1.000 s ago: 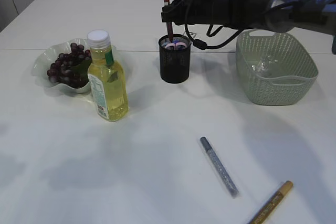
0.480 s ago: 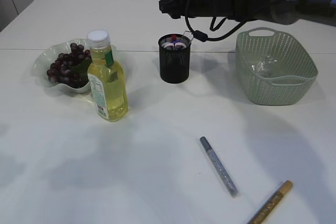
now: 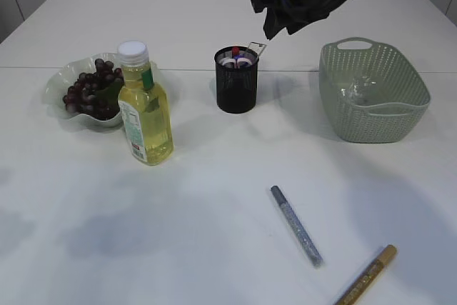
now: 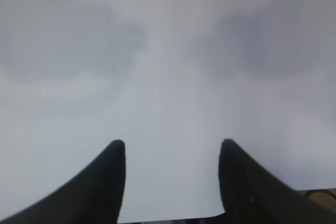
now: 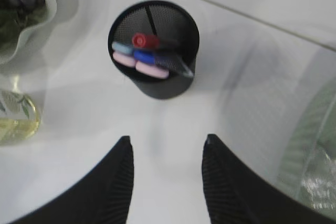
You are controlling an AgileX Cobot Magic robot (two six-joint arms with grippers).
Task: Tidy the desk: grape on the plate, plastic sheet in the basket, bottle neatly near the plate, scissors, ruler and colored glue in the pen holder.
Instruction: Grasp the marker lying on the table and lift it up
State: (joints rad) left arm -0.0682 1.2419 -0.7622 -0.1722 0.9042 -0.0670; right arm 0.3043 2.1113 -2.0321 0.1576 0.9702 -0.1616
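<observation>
Exterior view, right tool (image 3: pixel 275 16): dark and bunched at the top edge, above and right of the pen holder (image 3: pixel 236 81); its arm is cut off by the frame and its jaws cannot be made out from here.
Exterior view, pen holder: black mesh cup upright on the white bench (image 3: pixel 214 233), with red, blue and pink tops and a clear ruler corner sticking out.
Exterior view, grapes (image 3: pixel 89 93): lying in the wavy pale plate (image 3: pixel 58 80) at the left.
Exterior view, bottle (image 3: pixel 145 107): upright, yellow liquid, white cap, just beside the plate and covering part of its right rim.
Exterior view, basket (image 3: pixel 374 93): green, at the right, with a crumpled clear plastic sheet (image 3: pixel 360 91) inside, hard to read through the glare.
Exterior view, glue pens: a silver one (image 3: pixel 296 226) and a gold one (image 3: pixel 368 275) lie flat near the front; the gold one is cut off by the bottom edge.
Left wrist view, left tool (image 4: pixel 172 148): two dark fingers spread apart with nothing between them, over bare, blurred bench; this tool does not appear in the exterior view.
Right wrist view, right tool (image 5: pixel 167 142): fingers apart, holding nothing, directly above the bench just in front of the pen holder (image 5: pixel 154 51).
Right wrist view, cup contents: red cap, blue and pink ends and the clear ruler, seen from above.
Right wrist view, edges: plate, bottle and basket are only slivers at the frame borders.
</observation>
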